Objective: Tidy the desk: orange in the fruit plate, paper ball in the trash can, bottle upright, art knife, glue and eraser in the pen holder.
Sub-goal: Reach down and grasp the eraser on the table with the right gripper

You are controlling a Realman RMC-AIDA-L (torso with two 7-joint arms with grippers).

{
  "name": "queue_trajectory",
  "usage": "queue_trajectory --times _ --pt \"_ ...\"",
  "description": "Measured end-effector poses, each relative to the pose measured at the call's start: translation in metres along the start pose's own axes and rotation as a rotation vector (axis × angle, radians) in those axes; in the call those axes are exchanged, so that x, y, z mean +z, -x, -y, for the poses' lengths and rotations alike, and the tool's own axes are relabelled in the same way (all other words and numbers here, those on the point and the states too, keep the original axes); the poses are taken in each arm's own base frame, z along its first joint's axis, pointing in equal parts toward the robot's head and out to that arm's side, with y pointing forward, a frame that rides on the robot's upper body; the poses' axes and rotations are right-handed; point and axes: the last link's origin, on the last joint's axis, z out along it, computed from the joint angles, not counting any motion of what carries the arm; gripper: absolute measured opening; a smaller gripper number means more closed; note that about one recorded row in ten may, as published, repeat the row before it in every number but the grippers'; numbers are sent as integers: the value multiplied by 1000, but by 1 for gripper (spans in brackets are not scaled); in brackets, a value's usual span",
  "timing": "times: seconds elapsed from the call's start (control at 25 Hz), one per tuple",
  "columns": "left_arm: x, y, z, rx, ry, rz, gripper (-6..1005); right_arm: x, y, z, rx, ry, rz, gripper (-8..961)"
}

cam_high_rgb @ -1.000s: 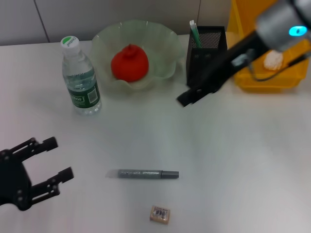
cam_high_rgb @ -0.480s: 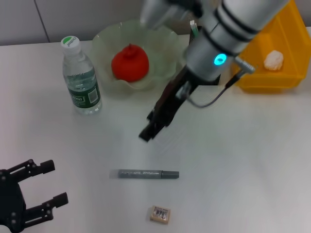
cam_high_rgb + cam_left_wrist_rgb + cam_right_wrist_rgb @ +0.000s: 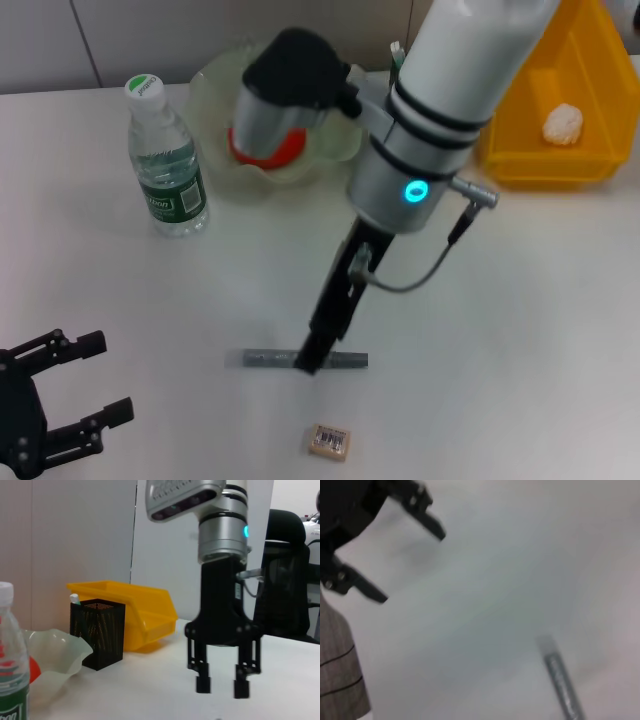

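The right gripper (image 3: 310,362) hangs directly over the grey art knife (image 3: 305,358), which lies flat on the bench (image 3: 520,320) with its long axis running side to side across the robot's front. The right arm reaches down steeply from over the fruit plate (image 3: 215,85), its black finger assembly pointing at the knife's middle, so the knife sits just below the jaws and crosswise to the arm's reach. In the left wrist view the right gripper (image 3: 222,687) shows its jaws spread apart with nothing between them, and the tips appear a little above the surface (contact cannot be confirmed from the head view). The right arm is plainly the nearer one; the left gripper (image 3: 95,380) rests low at the robot's left, well apart from the knife, jaws wide and empty.

The eraser (image 3: 330,441) lies near the knife, toward the robot. The orange (image 3: 290,150) sits in the fruit plate, the bottle (image 3: 165,160) stands upright, and the pen holder (image 3: 97,632) stands beside the yellow trash can (image 3: 560,160).
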Motion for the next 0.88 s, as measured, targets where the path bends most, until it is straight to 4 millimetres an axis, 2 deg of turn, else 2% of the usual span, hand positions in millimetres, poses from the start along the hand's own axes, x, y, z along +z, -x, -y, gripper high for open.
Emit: queue_trajectory --times 0.44,0.88 --pt "3 3 -3 -7 37 32 757 32 7 -42 -53 -58 -115 560" --pt "6 4 -4 -6 62 43 756 46 7 -54 -32 -127 -158 552"
